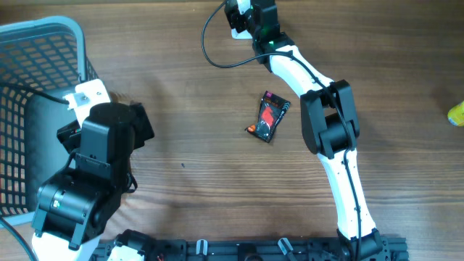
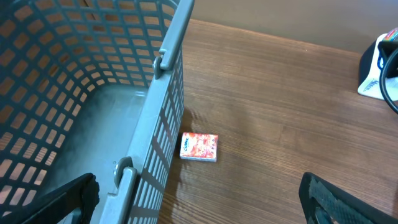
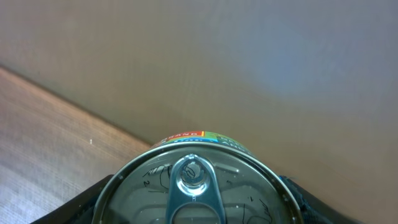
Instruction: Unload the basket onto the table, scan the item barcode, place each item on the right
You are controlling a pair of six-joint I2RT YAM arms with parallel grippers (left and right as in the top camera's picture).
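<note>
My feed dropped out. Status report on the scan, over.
Left gripper open, empty, by the basket. Right gripper shut on the can, near the white box. Snack packet mid-table, not in the way.

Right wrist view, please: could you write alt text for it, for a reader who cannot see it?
A can with a ring pull on its lid fills the bottom of the picture, seen top-on and held between the dark fingers of the right gripper. Behind it are a strip of wooden table at the left and a blurred, plain grey-brown background.
</note>
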